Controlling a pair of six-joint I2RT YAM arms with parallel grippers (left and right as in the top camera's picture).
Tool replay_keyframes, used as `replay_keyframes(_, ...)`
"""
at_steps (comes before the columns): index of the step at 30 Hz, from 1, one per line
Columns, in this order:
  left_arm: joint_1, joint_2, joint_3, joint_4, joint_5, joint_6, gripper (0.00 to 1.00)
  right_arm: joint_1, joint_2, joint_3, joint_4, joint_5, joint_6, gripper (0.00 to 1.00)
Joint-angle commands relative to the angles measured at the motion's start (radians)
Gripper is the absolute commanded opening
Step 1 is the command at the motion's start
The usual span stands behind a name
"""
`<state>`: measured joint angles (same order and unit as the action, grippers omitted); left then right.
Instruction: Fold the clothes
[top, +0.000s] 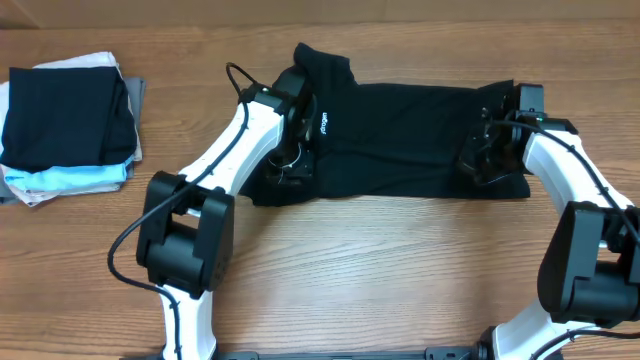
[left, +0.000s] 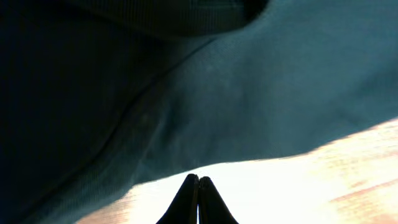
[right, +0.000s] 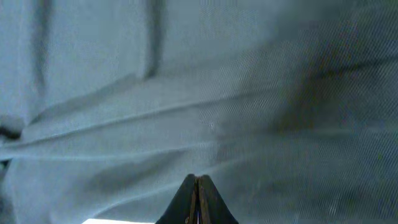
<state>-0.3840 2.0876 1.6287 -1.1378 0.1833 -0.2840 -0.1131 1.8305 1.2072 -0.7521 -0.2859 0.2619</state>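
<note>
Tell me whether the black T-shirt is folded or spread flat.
Partly folded: the black T-shirt lies as a narrow band, with overlapping layers visible.

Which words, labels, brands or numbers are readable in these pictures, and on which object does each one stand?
Small white print on the black T-shirt: too small and blurred to read.
No other text shows in any view.

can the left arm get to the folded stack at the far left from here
Probably yes: only bare table lies between the left claw and the folded stack, though its reach that far is uncertain.
</note>
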Motion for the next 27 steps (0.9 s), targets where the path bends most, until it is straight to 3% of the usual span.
replay_keyframes(1, 0.006, 0.002, 0.005, 0.007, -0.021, 0.015, 0.04, 0.003, -0.019, -0.044, 0.02, 0.043, 0.0, 0.04)
replay_keyframes(16, 0.006, 0.002, 0.005, 0.037, -0.115, 0.014, 0.04, 0.003, 0.029, -0.126, 0.237, 0.069, 0.001, 0.04)
replay_keyframes(27, 0.005, 0.002, 0.005, 0.045, -0.142, 0.014, 0.04, 0.003, 0.03, -0.15, 0.211, 0.102, 0.057, 0.04)
